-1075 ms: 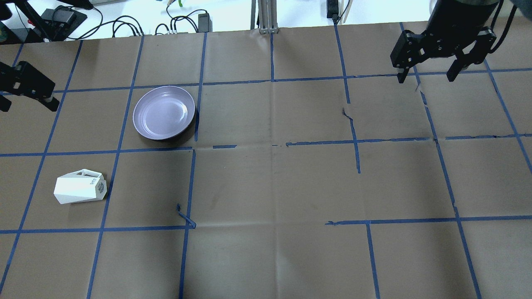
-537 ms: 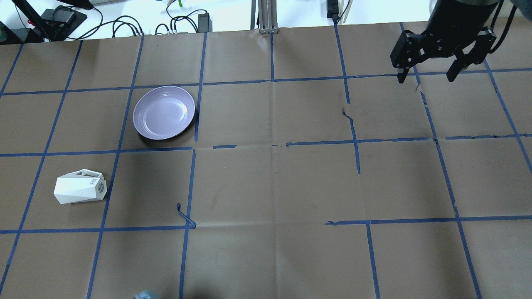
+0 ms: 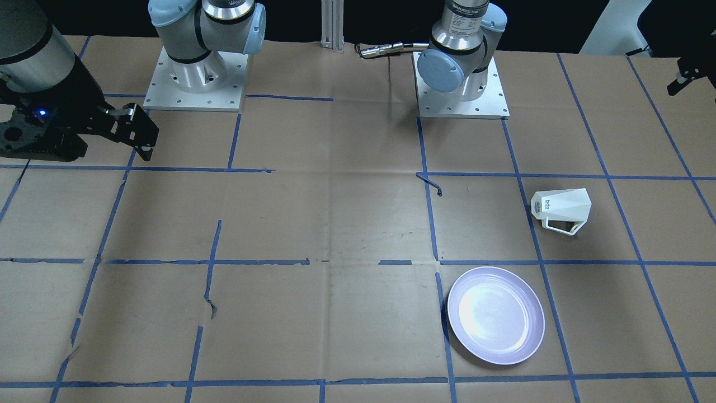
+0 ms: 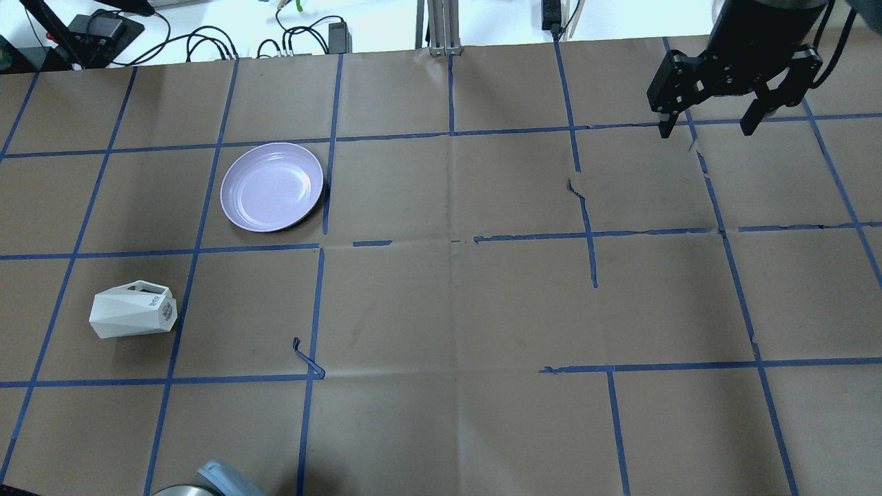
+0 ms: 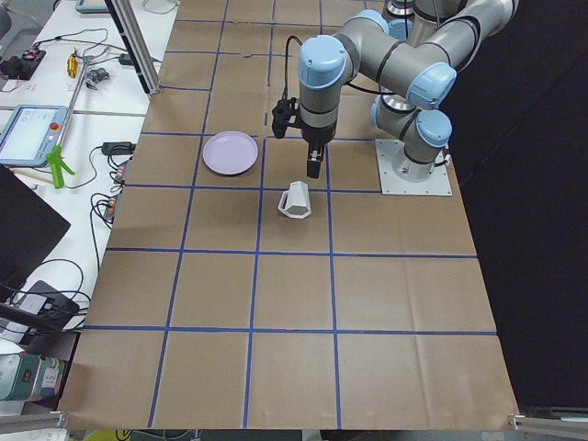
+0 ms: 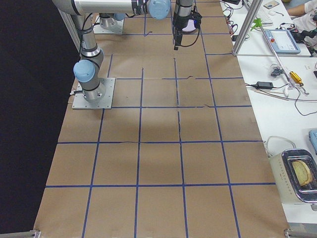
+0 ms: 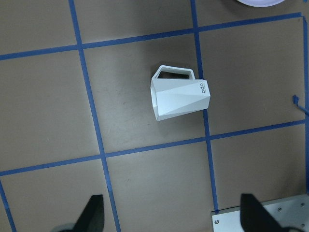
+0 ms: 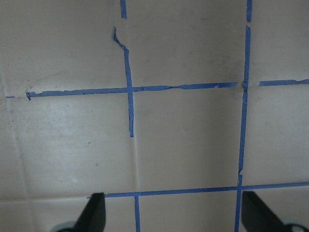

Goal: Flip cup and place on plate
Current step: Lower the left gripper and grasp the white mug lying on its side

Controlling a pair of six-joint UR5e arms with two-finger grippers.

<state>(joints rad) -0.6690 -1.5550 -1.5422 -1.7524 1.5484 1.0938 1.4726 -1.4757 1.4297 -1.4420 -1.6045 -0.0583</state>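
Exterior left shows left gripper (image 5: 296,152), cup (image 5: 296,199).

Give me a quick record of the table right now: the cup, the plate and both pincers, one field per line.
cup: lying on its side on the table, nothing touching it
plate: flat on the table, nothing on it, apart from the cup
left pincer: open, holding nothing, above the cup
right pincer: open, holding nothing, far from cup and plate
task state: cup not yet on plate
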